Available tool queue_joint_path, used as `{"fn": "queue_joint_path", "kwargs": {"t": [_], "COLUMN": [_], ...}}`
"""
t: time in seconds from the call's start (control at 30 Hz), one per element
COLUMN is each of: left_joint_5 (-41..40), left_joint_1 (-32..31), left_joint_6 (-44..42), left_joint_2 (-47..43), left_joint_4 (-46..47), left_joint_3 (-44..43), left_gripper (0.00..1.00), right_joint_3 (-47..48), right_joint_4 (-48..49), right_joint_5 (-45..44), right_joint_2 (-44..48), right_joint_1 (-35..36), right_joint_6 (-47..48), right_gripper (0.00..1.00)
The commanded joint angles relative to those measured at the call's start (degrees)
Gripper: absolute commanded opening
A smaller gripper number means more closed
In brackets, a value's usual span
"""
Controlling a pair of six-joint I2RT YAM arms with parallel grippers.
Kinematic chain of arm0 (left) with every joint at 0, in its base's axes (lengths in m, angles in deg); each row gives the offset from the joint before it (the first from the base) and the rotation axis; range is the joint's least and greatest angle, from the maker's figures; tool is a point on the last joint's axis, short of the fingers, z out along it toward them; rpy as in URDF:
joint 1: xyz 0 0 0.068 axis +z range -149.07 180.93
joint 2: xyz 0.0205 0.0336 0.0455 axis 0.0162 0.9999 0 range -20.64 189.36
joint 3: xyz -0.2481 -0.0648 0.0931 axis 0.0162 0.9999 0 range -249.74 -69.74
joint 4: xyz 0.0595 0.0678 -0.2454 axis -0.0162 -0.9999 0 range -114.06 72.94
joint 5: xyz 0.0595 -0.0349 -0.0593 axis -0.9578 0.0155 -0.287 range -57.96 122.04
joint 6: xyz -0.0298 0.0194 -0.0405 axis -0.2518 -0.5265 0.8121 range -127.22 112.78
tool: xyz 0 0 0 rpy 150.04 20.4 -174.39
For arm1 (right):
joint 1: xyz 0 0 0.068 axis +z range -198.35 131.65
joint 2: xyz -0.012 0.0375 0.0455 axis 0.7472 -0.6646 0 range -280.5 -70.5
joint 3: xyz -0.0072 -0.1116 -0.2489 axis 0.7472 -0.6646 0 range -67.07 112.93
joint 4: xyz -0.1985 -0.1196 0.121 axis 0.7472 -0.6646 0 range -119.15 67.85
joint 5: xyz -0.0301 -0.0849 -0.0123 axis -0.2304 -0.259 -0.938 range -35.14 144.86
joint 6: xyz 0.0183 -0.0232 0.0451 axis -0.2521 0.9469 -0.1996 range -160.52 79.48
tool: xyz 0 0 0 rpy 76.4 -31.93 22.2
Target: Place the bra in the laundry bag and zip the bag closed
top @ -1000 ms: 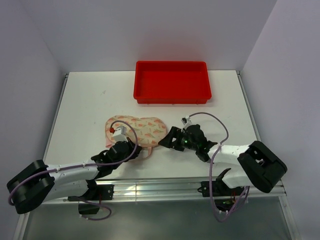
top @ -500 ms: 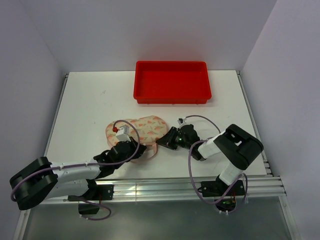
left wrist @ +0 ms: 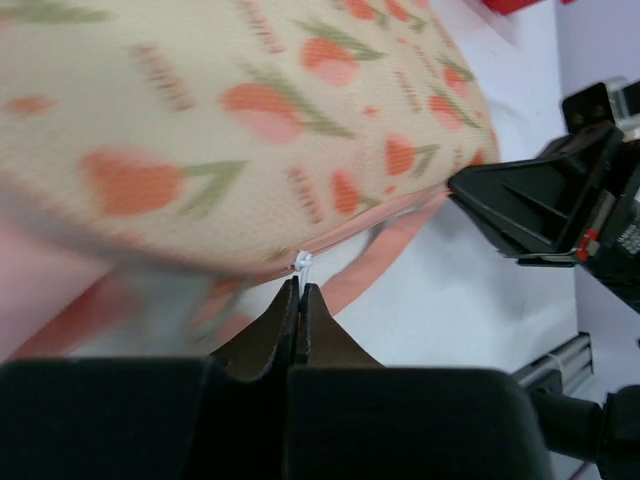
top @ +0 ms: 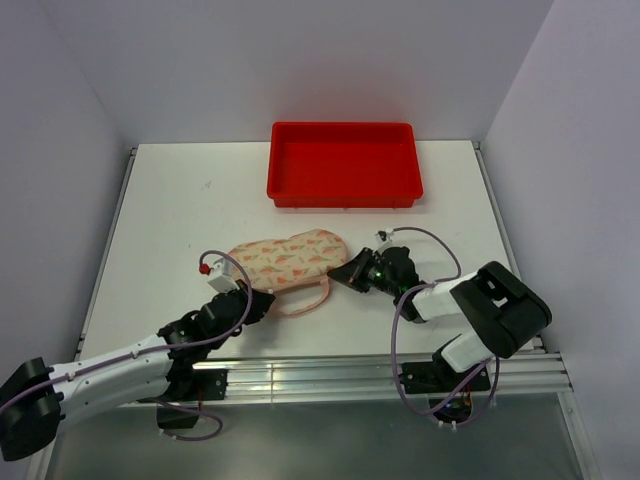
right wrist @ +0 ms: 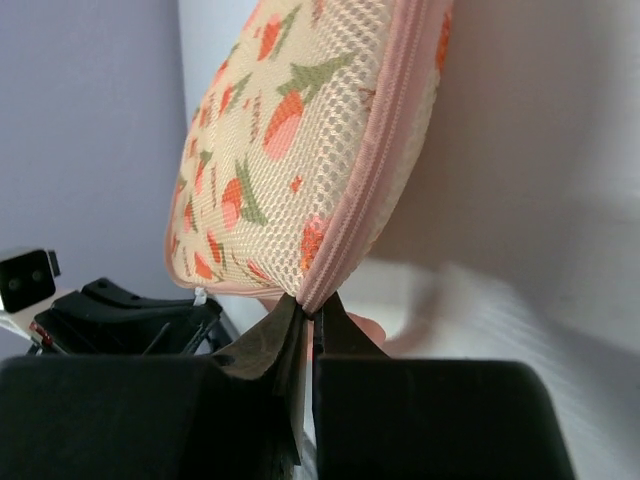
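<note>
Reached in from the near left of the laundry bag [top: 290,258] with the left fingers [left wrist: 292,310], pressed flat together and nipping a small white zip tab [left wrist: 303,262] at the bag's near edge. Found the thin pink loop handle [top: 305,305] trailing on the white worktop [top: 170,220] just nearer than the bag. Found the bag itself lying long and low on the worktop, spanning the gap between the two grips. Clamped the bag's right end with the right fingers [right wrist: 290,325], shut tight on the pink zip edging [right wrist: 375,190]. Saw that edging closed along the stretch in the right wrist view. Noted the red tray [top: 340,197] well beyond the bag, apart from it
</note>
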Motion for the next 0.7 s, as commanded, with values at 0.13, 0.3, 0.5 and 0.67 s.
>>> {"fn": "queue_joint_path", "kwargs": {"t": [0.13,0.3,0.5,0.67], "left_joint_5": [-7.71,-3.24,1.59,4.50], "left_joint_1": [0.03,-0.06,-0.50,-1.11], "left_joint_6": [2.69,-0.03,-1.53,-2.67], "left_joint_2": [-2.86,0.39,8.21,13.13], "left_joint_4": [-13.87,-2.40,7.65,13.63], "left_joint_3": [-0.01,-0.63,-3.97,-6.78], "left_gripper": [0.00,0.00,0.00,0.00], "right_joint_3": [0.75,6.02,3.48,4.36], "right_joint_4": [-9.57,-21.08,-23.22,-16.82], "right_joint_5": [-3.41,-2.54,-6.84,-5.79], "right_joint_2": [4.67,9.77,18.91,13.32], "right_joint_1": [-8.40,-7.36,1.58,8.81], "right_joint_6": [9.33,14.87,12.17,6.90], "right_gripper": [0.00,0.49,0.80,0.80]}}
